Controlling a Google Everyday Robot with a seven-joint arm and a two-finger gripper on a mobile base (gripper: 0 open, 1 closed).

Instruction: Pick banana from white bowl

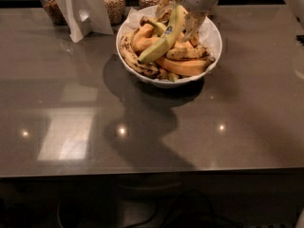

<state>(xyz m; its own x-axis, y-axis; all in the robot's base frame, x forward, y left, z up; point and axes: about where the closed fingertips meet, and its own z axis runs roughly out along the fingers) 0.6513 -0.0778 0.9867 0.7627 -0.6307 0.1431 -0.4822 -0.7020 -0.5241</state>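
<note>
The grey table [156, 141] is seen with the white bowl [176, 83] set near its far edge, heaped with ripe and spotted bananas. The gripper [178, 20] is positioned over the bowl's rear, its fingers part open at the upper end of the banana [160, 45] (pale green-yellow, blue sticker [168, 30]). The banana's lower end is rested on the heap.

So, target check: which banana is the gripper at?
The pale greenish banana with blue sticker, gripper over its upper end; others are orange or spotted.
</note>
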